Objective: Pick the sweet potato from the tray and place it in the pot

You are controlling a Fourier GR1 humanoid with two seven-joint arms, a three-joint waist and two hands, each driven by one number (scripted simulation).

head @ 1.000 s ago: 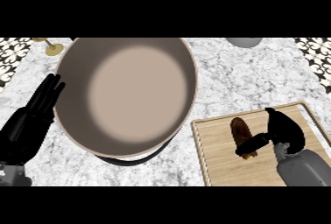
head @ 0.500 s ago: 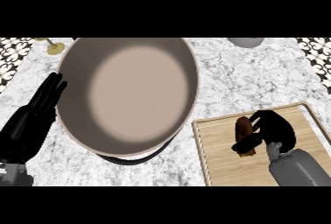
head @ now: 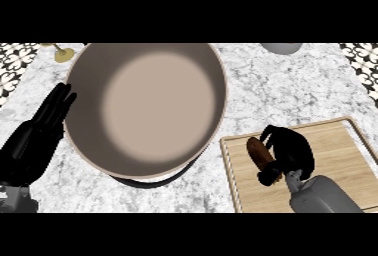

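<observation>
A brown sweet potato [head: 256, 152] lies on the wooden tray [head: 332, 150] at the lower right. My right hand [head: 290, 152] is at its right side, the thumb across its lower part, and most of its upper part shows. The large beige pot [head: 148, 105] fills the middle left of the counter, with nothing inside. My left hand [head: 40, 135] rests open at the pot's left side, fingers up.
A dark handle [head: 159, 180] sticks out under the pot's near rim. At the far edge stand a small yellowish object [head: 63, 54] at the left and a grey round object [head: 282, 47] at the right. Patterned tiles border both far corners.
My right hand has moved left and is at the sweet potato's right side. The left hand and the pot have stayed put.
</observation>
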